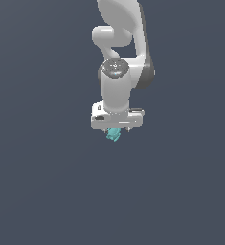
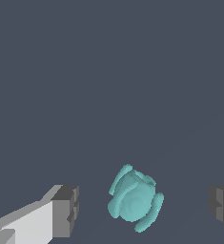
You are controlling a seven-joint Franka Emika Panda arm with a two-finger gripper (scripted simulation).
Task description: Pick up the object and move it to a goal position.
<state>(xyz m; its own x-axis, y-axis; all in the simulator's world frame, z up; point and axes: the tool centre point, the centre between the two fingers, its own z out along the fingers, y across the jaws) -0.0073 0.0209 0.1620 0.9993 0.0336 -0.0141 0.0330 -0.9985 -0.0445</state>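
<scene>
The object [image 2: 135, 199] is a small teal lumpy item with rounded lobes. In the wrist view it lies between my two fingers, with a gap on each side, touching neither. One grey fingertip [image 2: 66, 210] and the other fingertip [image 2: 222, 207] stand wide apart. My gripper [image 2: 143, 209] is open. In the exterior view the object [image 1: 114, 135] shows just under the white gripper bar [image 1: 117, 120], and the fingers are mostly hidden there. My gripper [image 1: 116, 132] is right over the object.
The floor is a plain dark grey-blue surface [image 1: 47, 182] with no marks. The white arm [image 1: 118, 52] rises above the gripper in the exterior view. No goal marker shows in either view.
</scene>
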